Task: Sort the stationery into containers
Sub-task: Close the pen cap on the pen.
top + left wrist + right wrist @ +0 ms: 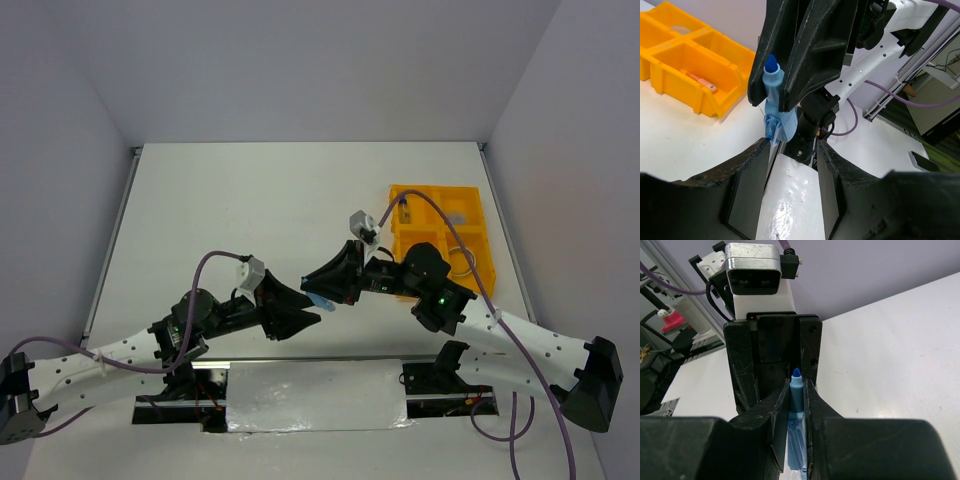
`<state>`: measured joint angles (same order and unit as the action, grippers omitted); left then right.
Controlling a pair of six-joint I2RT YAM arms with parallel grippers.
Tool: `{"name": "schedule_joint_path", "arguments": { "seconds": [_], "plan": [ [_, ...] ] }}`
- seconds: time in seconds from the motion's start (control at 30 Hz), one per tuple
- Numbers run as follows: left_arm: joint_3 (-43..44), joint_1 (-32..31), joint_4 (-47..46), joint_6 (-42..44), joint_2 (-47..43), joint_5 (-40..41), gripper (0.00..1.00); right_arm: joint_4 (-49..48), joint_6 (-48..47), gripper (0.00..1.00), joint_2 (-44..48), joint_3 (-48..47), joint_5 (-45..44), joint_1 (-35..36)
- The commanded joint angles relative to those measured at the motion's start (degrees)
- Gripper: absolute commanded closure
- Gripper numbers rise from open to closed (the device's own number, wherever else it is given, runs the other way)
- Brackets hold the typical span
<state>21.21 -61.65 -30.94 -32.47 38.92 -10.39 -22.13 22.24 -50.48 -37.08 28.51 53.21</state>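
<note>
Right hand [797, 392] clamps the blue-capped bottle [796, 376] between its fingers.

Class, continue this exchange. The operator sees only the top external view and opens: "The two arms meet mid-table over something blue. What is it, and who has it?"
Observer: A small blue-capped bottle, clamped between the right gripper's jaws.
Operator: Is the left arm gripping it too?
Observer: No. The left gripper's jaws stand open just below it in the left wrist view.
Operator: What is in the tray?
Observer: The yellow tray's compartment nearest the left wrist camera holds one small orange piece.
</note>
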Motion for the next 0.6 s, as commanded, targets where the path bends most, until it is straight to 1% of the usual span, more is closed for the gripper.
{"name": "schedule_joint_path", "arguments": {
  "seconds": [0.0,0.23,0.57],
  "plan": [
    [0.6,-0.1,-7.2,-2.0,-0.2,-2.7,0.46,-1.5,-0.8,1.00,0.1,-2.6,-0.8,0.0],
    [0.1,-0.1,-7.6,-3.4,-0.8,-4.9,0.45,-1.1,-1.3,1.00,-0.2,-2.4,-3.5,-0.7],
    [1.6,-0.1,-2.6,-2.5,-1.9,-4.1,0.45,0.2,-2.7,1.00,-1.4,-2.9,-4.4,-2.1]
  ]
}}
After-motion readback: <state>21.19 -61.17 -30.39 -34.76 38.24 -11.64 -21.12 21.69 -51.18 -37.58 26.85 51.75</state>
